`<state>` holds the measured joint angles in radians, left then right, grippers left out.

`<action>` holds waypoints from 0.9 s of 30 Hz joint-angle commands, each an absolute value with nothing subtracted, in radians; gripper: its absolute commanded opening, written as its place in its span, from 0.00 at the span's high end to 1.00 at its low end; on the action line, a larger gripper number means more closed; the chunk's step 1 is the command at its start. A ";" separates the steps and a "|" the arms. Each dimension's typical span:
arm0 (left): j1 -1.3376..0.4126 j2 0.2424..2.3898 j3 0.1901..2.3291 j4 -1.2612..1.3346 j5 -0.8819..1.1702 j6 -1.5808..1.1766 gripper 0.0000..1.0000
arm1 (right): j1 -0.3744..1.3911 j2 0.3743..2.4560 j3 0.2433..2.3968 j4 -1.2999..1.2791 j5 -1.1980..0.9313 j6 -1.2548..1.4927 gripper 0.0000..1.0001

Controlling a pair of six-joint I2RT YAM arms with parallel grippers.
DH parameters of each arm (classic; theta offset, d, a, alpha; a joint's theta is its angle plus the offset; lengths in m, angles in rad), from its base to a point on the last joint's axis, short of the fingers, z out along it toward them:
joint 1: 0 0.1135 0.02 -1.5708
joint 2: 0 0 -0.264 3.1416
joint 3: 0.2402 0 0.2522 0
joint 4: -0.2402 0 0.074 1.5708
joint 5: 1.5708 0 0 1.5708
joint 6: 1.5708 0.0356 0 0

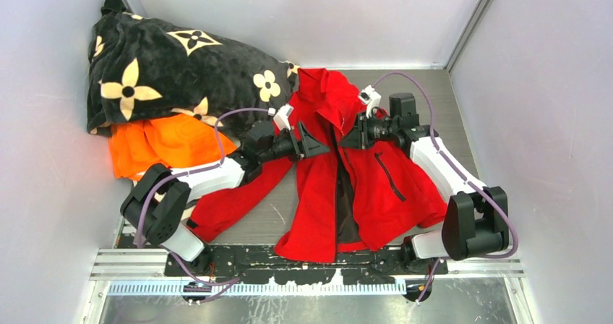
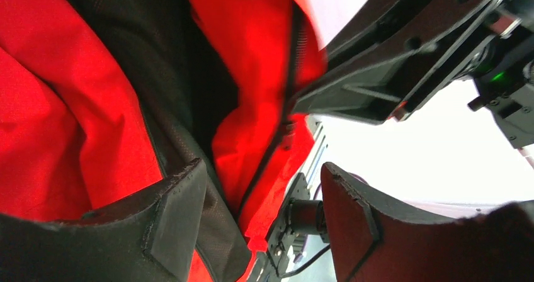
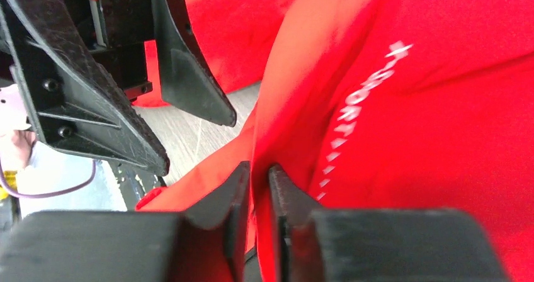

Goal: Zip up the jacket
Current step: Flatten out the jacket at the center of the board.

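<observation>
The jacket (image 1: 376, 186) lies open on the table (image 1: 267, 219), collar away from the arms, its front edges parted over a dark lining (image 2: 182, 74). The right pincer (image 3: 258, 184) is clamped on a thin fold of the red front, just beside the white lettering (image 3: 352, 115). The left pincer (image 2: 258, 175) stands apart, with a zip edge (image 2: 283, 124) between its fingers but ungripped. Such thin, slick cloth could slide out of so narrow a pinch. The left could also close on lining instead of zip. The shell is smooth and crinkled, the lining meshy.
</observation>
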<state>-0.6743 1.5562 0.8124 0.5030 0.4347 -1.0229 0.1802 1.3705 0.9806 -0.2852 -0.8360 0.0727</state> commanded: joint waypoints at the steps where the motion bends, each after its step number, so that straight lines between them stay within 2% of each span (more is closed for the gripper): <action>1: -0.677 1.538 0.802 0.644 0.383 -1.051 0.32 | 0.233 1.423 0.992 -0.295 -0.844 0.024 0.71; 7: -0.677 1.521 0.804 0.552 0.345 -1.009 0.33 | 0.252 1.529 1.084 -0.464 -0.761 -0.096 0.62; 10: -0.677 1.496 0.805 0.473 0.326 -0.969 0.34 | 0.248 1.498 1.094 -0.489 -0.685 -0.144 0.60; 16: -0.677 1.449 0.819 0.297 0.275 -0.880 0.36 | 0.247 1.404 1.041 -0.498 -0.724 -0.293 0.43; 19: -0.674 1.470 0.856 0.239 0.268 -0.877 0.39 | 0.265 1.397 0.994 -0.421 -0.703 -0.278 0.43; 27: -0.646 1.473 0.895 0.122 0.245 -0.853 0.45 | 0.433 1.492 0.987 -0.273 -0.315 -0.178 0.39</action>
